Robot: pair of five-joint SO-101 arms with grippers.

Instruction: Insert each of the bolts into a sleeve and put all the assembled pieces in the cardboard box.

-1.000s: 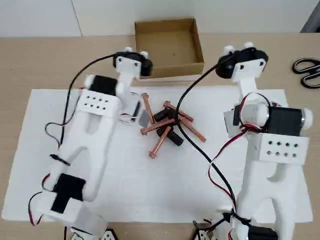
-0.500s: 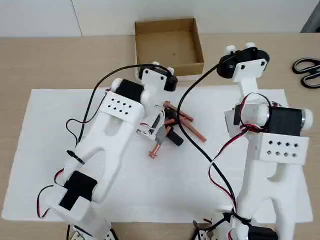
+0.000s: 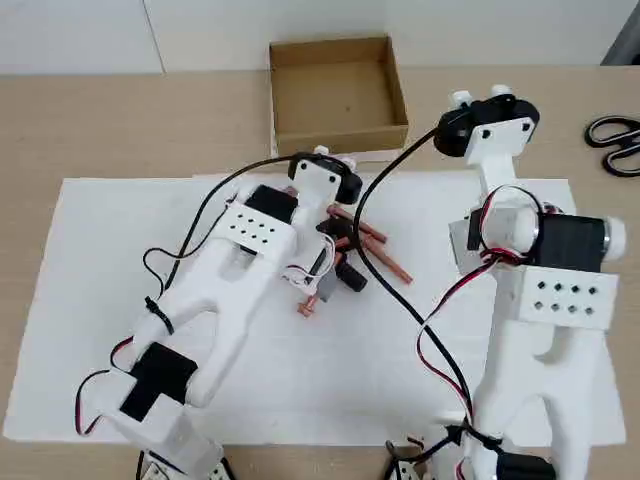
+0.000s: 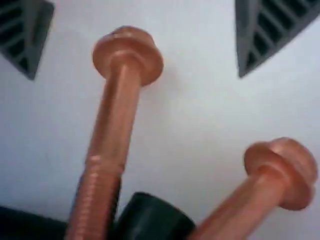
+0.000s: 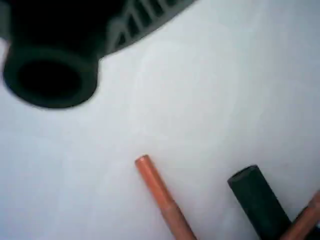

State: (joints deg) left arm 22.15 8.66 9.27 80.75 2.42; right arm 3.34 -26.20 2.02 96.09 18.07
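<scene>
Looks like the bolt-pickup step imo: left end effector (image 4: pixel 136 75) gapes wide, copper-coloured flanged metal bolt (image 4: pixel 117 125) between its jaws, so next it should lower and close.

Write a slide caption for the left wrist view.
Open left gripper over a copper bolt on white paper, with a second bolt and a black sleeve nearby.

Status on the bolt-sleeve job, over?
Left gripper open over a bolt head. Right gripper shut on a black sleeve. Cardboard box unfilled. Black cable crosses the bolts.
</scene>
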